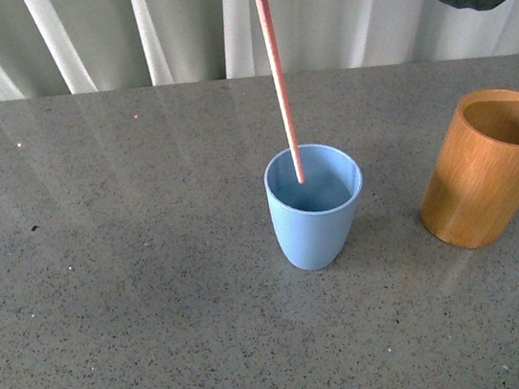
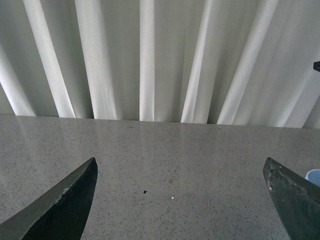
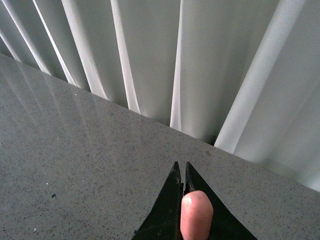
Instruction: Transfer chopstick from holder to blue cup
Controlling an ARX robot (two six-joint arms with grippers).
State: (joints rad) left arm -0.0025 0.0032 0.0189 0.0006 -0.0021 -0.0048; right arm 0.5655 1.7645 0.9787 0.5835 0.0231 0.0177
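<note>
Right tool (image 3: 181,168) clenches the chopstick (image 1: 276,76), tip past the rim inside the blue cup (image 1: 311,234); left tool (image 2: 180,165) released.

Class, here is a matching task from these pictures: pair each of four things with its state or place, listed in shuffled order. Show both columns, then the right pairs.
Column one:
1. chopstick
2. holder
3. left gripper
4. right gripper

Column two:
A. open, holding nothing
B. stands right of the blue cup in the front view, no stick in it
C. shut on the chopstick's upper end
D. lower tip down inside the blue cup

Pairs: 1-D, 2-B, 3-A, 4-C
</note>
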